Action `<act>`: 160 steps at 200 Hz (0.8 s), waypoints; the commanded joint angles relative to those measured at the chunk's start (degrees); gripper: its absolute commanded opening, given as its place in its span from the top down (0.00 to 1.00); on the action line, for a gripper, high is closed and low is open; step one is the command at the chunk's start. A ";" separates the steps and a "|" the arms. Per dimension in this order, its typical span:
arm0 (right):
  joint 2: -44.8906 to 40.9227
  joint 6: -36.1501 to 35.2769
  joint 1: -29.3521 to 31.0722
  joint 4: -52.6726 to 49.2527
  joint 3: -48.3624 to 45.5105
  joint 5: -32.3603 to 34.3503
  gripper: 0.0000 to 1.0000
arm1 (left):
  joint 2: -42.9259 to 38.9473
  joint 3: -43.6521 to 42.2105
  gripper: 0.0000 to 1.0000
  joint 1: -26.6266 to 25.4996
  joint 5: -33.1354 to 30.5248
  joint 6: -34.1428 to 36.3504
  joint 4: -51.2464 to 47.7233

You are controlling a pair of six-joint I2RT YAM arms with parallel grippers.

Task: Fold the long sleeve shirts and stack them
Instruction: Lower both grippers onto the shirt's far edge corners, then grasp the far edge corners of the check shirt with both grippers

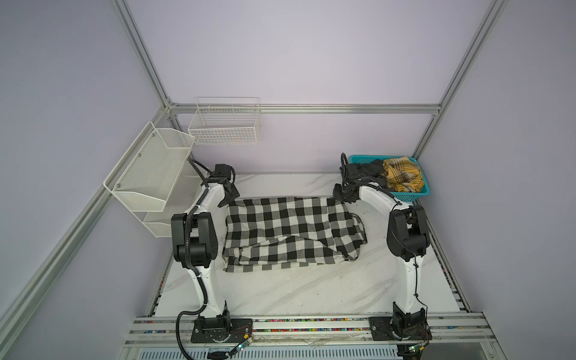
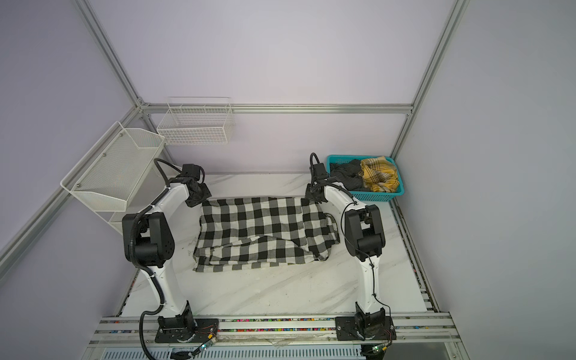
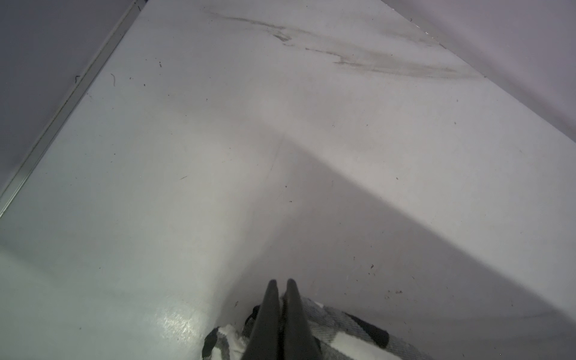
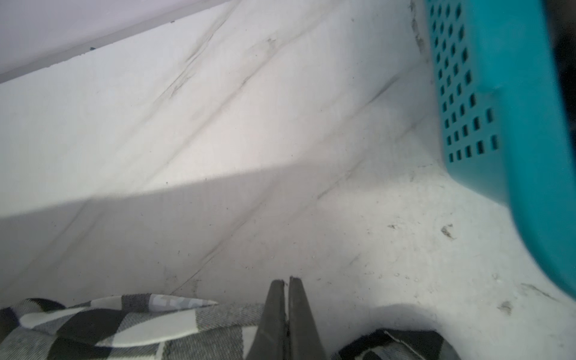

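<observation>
Shirt (image 1: 290,230): soft checked cloth, rumpled oblong | table (image 1: 280,290): glossy veined marble

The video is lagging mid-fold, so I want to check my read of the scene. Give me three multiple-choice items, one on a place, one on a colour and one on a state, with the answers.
1. Where on the table does the basket stand?
A. Near left corner
B. Far right corner
C. Middle

2. What colour are the checks of the spread shirt?
A. Black and white
B. Red and white
C. Blue and green

3. How are the left tool and right tool?
A. Both wide open
B. Both shut on the shirt's far edge
C. One open, one shut

Answers:
1 B: both top views show it at the far right.
2 A: both top views show large black and white squares.
3 B: each wrist view shows a closed tool with checked cloth in it.
</observation>
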 commanded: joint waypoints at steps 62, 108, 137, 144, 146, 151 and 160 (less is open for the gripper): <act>3.81 -1.05 -0.79 -0.23 4.84 -3.88 1.00 | 3.00 2.68 1.00 1.57 3.76 -1.13 2.26; -7.86 2.36 -0.63 6.93 -8.49 -3.95 1.00 | -9.18 -9.47 1.00 1.74 4.30 -4.83 7.68; -15.76 4.12 -0.30 10.98 -19.08 -5.03 1.00 | -16.66 -19.62 1.00 1.83 5.62 -7.08 10.14; -17.18 4.35 -0.11 11.67 -21.59 -5.28 1.00 | -18.10 -22.31 1.00 1.85 5.54 -7.57 10.59; -17.66 4.42 0.04 11.93 -22.26 -5.17 1.00 | -18.43 -23.10 1.00 1.84 5.38 -7.73 10.74; -18.45 4.59 0.23 12.53 -24.03 -5.24 1.00 | -19.36 -25.05 1.00 1.83 4.97 -7.88 11.21; -19.55 4.88 0.59 13.44 -26.92 -4.99 1.00 | -20.41 -28.42 1.00 1.83 4.29 -8.22 12.13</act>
